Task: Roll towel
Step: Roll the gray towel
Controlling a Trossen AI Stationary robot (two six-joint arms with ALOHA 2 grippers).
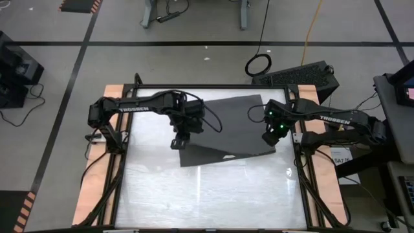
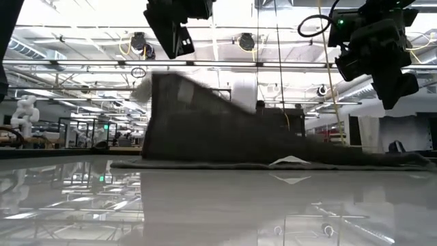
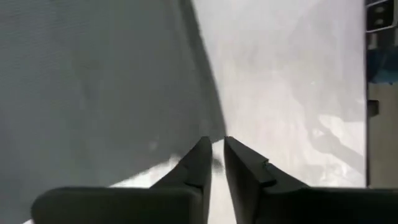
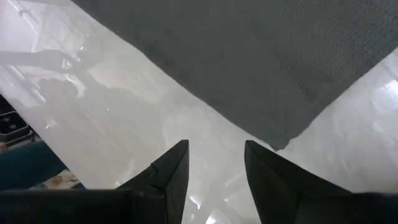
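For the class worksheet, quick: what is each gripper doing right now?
Left gripper: jaws slightly apart, holding nothing, by the towel edge.
Right gripper: jaws open, empty, near a towel corner.

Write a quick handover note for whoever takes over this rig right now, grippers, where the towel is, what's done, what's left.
Left gripper: above the towel's left near corner, jaws almost closed with a thin gap, nothing visibly between them.
Right gripper: raised over the towel's right near corner, jaws open, empty.
Towel: dark grey, mostly spread flat toward the far side of the table. In the low view its left side stands up off the surface while the right side lies flat; a small white tag shows at the near edge.
Done: no roll formed.
Left: the whole rolling.
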